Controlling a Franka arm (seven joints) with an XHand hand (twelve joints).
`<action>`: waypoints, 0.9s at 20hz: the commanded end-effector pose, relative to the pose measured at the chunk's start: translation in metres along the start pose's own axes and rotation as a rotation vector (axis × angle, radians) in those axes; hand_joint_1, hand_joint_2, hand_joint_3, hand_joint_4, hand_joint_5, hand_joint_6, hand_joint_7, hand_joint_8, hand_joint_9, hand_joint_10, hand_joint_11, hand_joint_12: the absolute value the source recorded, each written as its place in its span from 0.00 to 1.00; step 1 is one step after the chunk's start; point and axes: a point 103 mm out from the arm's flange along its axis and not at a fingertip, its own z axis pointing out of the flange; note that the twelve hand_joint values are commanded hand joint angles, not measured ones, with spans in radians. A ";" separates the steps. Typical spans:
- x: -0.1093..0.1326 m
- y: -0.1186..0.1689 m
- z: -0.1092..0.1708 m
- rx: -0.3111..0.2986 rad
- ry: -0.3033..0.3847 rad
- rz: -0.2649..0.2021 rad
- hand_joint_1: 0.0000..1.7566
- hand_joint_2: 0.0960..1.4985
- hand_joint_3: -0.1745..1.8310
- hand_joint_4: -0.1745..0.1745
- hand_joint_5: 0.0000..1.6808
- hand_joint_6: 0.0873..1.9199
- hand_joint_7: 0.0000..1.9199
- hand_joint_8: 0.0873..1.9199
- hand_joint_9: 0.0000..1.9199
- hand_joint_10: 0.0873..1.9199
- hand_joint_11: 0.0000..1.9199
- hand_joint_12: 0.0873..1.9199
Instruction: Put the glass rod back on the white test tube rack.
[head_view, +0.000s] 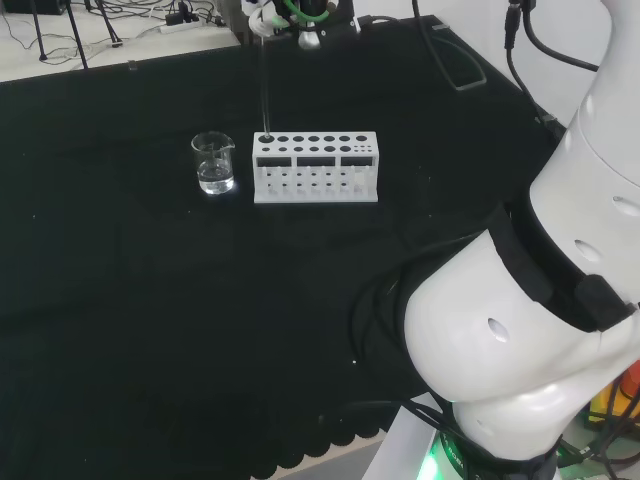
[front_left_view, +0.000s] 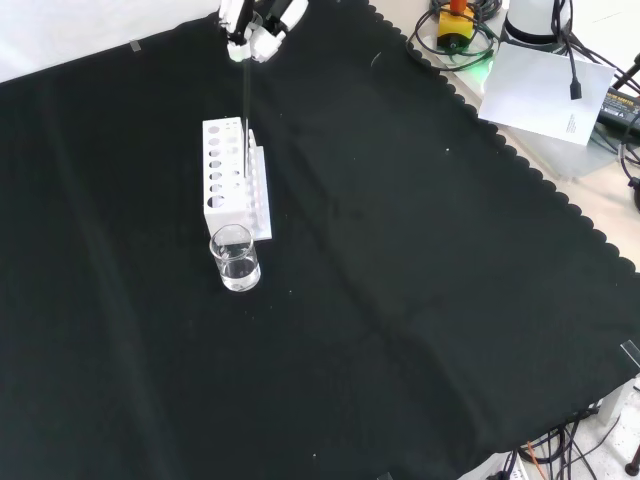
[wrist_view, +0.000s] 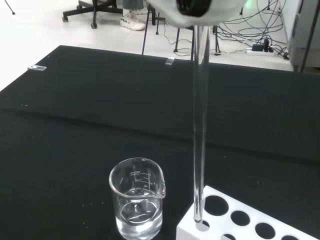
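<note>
The hand (front_left_view: 255, 22) hangs above the white rack (front_left_view: 233, 180), its fingers pinched together on the top end of the glass rod (front_left_view: 245, 85). In the front view the rod runs almost straight down from the fingers towards the rack, so the hand sits directly over the rod and well above the rack's top plate. In the wrist view the rod's lower tip hangs above the corner of the rack nearest the beaker (wrist_view: 137, 197). In the head view the rod stands upright over the left end of the rack, with its foot above the leftmost hole of the back row.

The beaker stands just beside the rack, apart from it: to its left in the head view, in front of it in the front view. It holds a little clear liquid at the bottom. Both stand on the black cloth (front_left_view: 400, 300), and the rack's holes look empty.
</note>
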 end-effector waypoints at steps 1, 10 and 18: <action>0.003 0.001 0.003 0.004 0.001 -0.008 0.74 0.69 0.09 0.00 0.67 0.21 0.59 0.55 0.84 0.44 0.83 0.43; 0.006 0.009 0.012 0.011 0.006 -0.015 0.74 0.69 0.09 0.00 0.67 0.21 0.59 0.54 0.84 0.44 0.83 0.43; -0.004 0.021 0.024 0.028 0.021 -0.008 0.74 0.69 0.09 0.00 0.67 0.21 0.59 0.54 0.84 0.44 0.83 0.43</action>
